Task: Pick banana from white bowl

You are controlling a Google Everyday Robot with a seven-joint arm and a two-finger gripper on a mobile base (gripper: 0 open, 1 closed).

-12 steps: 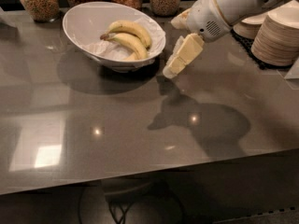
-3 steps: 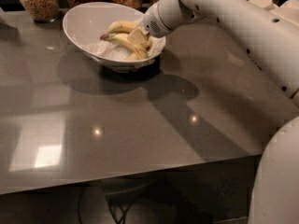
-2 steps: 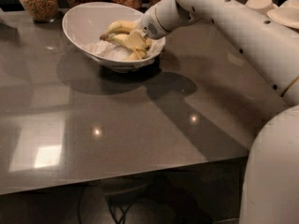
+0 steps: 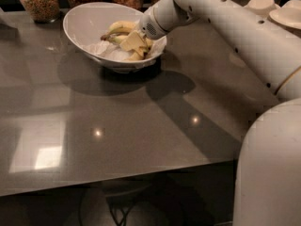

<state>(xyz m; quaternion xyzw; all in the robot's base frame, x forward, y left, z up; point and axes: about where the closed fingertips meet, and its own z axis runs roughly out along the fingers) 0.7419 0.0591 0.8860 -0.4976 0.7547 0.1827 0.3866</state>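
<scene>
The white bowl point(image 4: 80, 19) sits near the back of the grey desk point(image 4: 141, 131), tilted so that its open side faces the camera. Crumpled white paper point(image 4: 100, 48) lines the bottom, and a bunch of yellow bananas point(image 4: 120, 28) lies on it, toward the right side of the bowl. The robot's white arm point(image 4: 225, 22) reaches in from the right, over the bowl's right rim. Its cream-coloured pincer point(image 4: 134, 44) is down inside the bowl, right on top of the bananas and covering part of them. From here I cannot tell whether the pincer is spread or pinching the fruit. The bananas rest on the paper.

Behind the bowl, along the far edge of the desk, stands a row of glass jars point(image 4: 39, 2) filled with grainy brown stuff. Off in the upper right corner there are small off-white dishes point(image 4: 261, 4), well apart from the bowl. The arm's shadow falls across the desk just right of the bowl.
</scene>
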